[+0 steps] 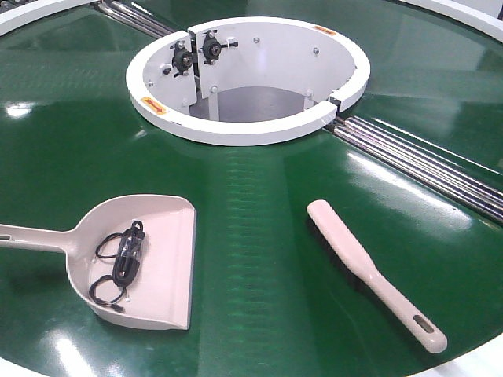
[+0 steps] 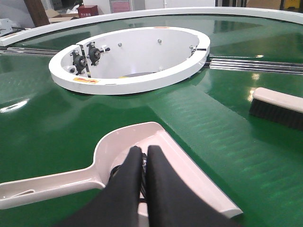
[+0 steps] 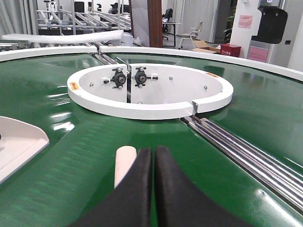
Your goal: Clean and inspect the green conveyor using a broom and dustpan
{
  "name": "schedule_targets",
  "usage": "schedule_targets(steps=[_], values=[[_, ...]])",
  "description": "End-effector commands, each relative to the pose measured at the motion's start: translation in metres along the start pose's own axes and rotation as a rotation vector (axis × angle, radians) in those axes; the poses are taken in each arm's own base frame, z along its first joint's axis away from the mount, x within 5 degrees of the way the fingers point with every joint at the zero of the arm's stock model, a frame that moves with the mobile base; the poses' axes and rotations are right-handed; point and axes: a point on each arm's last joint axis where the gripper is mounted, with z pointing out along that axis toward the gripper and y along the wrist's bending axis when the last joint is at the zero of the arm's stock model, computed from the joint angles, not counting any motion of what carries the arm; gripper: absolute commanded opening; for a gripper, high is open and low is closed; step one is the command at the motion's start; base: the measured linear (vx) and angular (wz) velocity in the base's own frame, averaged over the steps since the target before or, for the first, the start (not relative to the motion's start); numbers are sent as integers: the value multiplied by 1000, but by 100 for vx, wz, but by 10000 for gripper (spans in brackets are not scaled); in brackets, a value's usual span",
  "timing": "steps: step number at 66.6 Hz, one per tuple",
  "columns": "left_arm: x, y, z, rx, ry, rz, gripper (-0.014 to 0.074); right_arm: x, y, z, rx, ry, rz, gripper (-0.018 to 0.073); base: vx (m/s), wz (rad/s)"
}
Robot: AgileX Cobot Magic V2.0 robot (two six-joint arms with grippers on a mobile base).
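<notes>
Currently, the right tool (image 3: 152, 163), pressed together and empty, is held back short of the broom (image 1: 369, 268), whose long axis is running diagonally toward the belt's near-right rim.

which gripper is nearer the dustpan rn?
Left. The left gripper, jaws together, is held back short of the dustpan. The right gripper sits short of the broom, with the dustpan off to its left.
</notes>
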Motion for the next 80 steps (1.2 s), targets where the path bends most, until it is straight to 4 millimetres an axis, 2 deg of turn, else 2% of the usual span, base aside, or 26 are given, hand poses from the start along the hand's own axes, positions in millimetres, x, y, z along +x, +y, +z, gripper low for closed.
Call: schedule_targets(steps=[1,40,46,50,65,80], values=[[-15,5,-2,-37,-90,-16,-8,-15,-2,-1,17,-92,-9,-8,0,0],[-10,4,-3,-46,-90,5,-8,-15,-2,-1,17,-92,-9,-8,0,0],[2,5,-4,-81,-111,-2,-7,-15,-2,-1,17,-92,-9,-8,0,0],[13,7,-6,-133,-157,-70,-7,-15,-2,-1,17,-92,-9,-8,0,0],[67,6,-5,-269,-242,-194,-7,-15,-2,-1,17,-92,-9,-8,0,0],[73,6,-5,-269,-182,-196,-7,-15,-2,-1,17,-92,-9,-8,0,0]])
